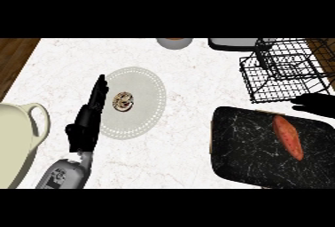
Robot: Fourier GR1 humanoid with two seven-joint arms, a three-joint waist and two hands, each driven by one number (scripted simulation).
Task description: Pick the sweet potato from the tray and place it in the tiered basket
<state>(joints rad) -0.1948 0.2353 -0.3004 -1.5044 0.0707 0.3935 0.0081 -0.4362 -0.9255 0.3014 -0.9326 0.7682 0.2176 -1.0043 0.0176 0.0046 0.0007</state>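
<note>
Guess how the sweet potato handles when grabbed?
The sweet potato looks solid, so probably stiff. Its long shape with tapered ends may roll sideways if nudged. The tray under it looks glossy, so it could slide.

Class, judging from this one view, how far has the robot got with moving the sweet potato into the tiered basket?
Nothing looks done yet: the sweet potato lies on the black tray. In hand: the right hand shows by the tray's far edge, not touching it. Left: grasp, lift, and place in the tiered basket. The left hand rests open.
</note>
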